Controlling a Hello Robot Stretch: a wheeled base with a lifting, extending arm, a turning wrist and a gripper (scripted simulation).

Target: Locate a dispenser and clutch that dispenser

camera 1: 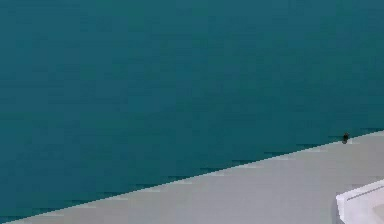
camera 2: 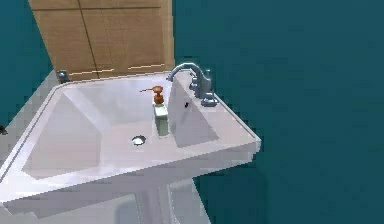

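Observation:
A small dispenser (camera 2: 160, 114) with a pale green bottle and a brown pump top stands inside the white sink (camera 2: 60, 165), near the basin's right wall and just above the drain (camera 2: 139, 140). A grey faucet (camera 2: 193, 80) curves over the sink's back right corner, a little beyond the dispenser.
A teal wall (camera 1: 180, 80) stands close ahead in the forward view, with grey floor (camera 1: 260, 195) below it and a white corner (camera 1: 362, 203) at the lower right. A wooden door (camera 2: 100, 38) stands beyond the sink. Teal wall (camera 2: 300, 70) runs along the arm side view's right.

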